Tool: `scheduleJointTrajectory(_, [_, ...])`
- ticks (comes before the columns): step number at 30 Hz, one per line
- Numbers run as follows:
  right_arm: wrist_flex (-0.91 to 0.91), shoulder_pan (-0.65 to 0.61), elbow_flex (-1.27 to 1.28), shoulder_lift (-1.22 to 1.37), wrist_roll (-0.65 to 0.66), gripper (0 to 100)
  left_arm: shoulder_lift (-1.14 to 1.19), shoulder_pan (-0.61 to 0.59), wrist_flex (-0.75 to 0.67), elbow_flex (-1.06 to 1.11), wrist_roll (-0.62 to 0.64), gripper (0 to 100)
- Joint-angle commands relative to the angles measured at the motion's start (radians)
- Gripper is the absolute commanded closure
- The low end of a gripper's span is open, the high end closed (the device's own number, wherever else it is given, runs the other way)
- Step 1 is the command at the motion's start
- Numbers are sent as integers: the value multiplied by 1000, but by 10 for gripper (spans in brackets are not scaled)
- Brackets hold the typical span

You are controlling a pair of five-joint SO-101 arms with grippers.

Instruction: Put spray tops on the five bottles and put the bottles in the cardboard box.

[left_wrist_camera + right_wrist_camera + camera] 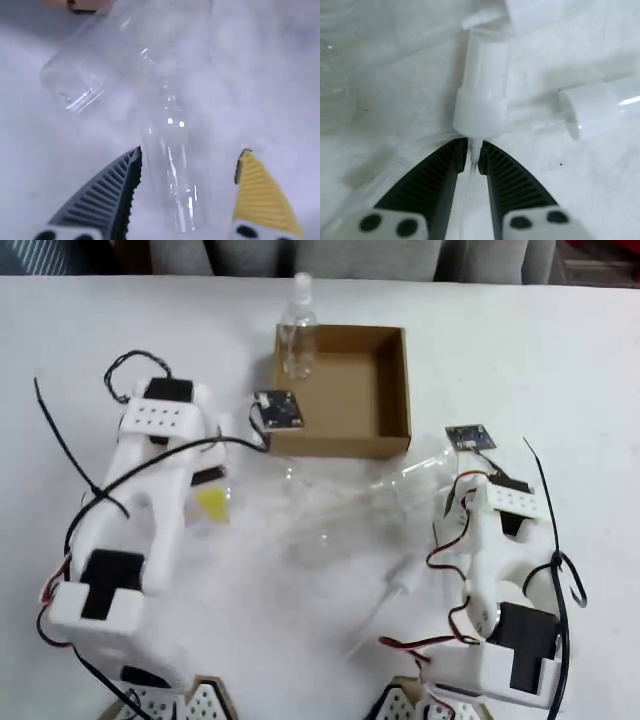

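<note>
Left arm (140,500), white table (560,350), cardboard box (392,390)

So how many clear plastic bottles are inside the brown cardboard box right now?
1. The clear plastic bottle stands upright in the far left corner of the brown cardboard box. Other clear bottles lie on the white table outside it, between the arms.

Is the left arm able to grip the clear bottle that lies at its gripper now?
Probably yes. The left gripper is open, and the clear bottle lies on the table between its two fingers. Nothing covers it; a second bottle lies just beyond, apart from the fingers.
</note>
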Motion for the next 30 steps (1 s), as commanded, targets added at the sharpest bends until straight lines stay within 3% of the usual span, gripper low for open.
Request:
scheduleJointTrajectory(1, [-27, -25, 2, -21, 3, 981, 21, 2, -25, -87, -3, 699])
scheduleJointTrajectory(25, [-27, -25, 2, -21, 3, 981, 312, -16, -186, -132, 60, 704])
scheduleJointTrajectory(27, [-27, -25, 2, -21, 3, 981, 320, -15, -181, -132, 58, 737])
scheduleJointTrajectory(30, [-27, -25, 2, -21, 3, 981, 326, -7, -161, -132, 52, 907])
